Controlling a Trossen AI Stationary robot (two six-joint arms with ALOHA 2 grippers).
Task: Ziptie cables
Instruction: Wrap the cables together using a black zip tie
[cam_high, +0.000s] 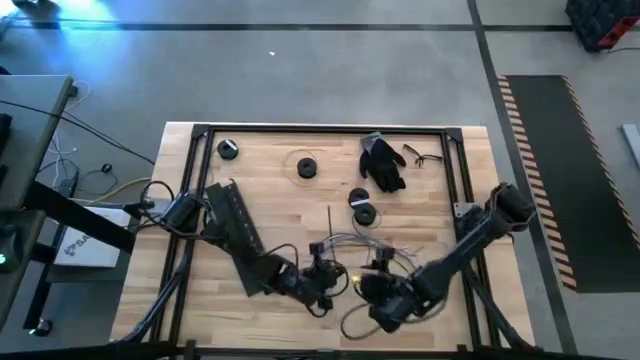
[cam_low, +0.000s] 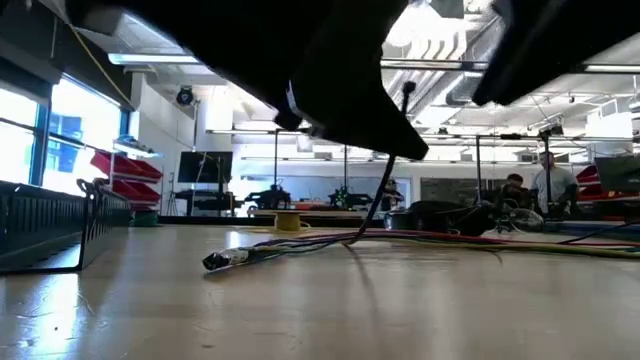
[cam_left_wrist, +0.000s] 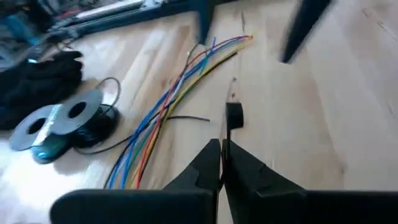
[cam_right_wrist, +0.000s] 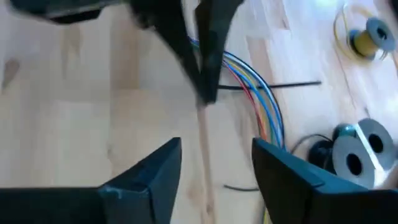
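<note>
Meanwhile the left gripper (cam_left_wrist: 222, 149) is pinching a black zip tie (cam_left_wrist: 233, 117), fingers closed on it; the cables (cam_left_wrist: 165, 109) are lying just beside it, running lengthwise away from it. The right gripper (cam_right_wrist: 216, 163) is hovering wide open nearby.

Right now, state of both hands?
Left hand: shut on a thin black zip tie, above the table beside the cables.
Right hand: open, holding nothing, over the cables.
</note>
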